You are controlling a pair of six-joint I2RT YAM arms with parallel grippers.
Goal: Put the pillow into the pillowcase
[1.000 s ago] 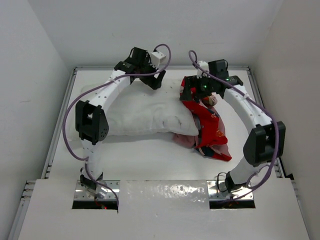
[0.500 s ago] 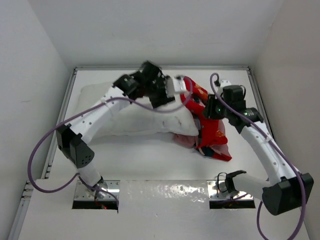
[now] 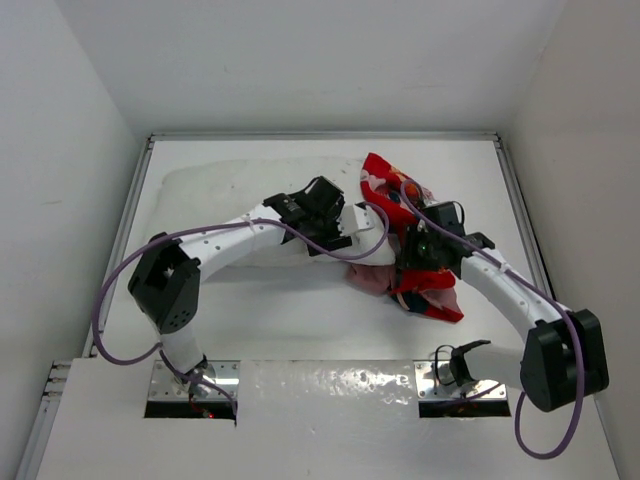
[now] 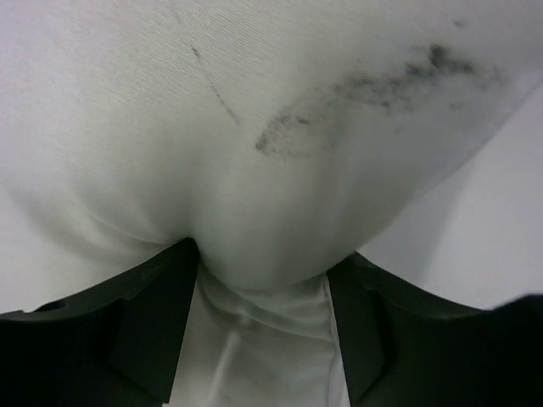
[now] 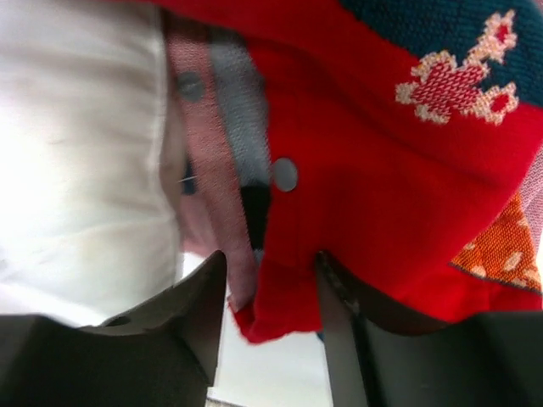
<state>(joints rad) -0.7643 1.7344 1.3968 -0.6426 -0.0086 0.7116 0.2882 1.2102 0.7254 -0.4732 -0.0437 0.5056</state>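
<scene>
On the bench, the left hand closes on a corner of the pillow; the right hand closes on the pillowcase hem beside it.

High rear overview; wrist close-ups on pillow, pillowcase.

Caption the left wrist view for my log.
Left gripper closing on a fold of the white pillow, dark smudges on its fabric.
</scene>
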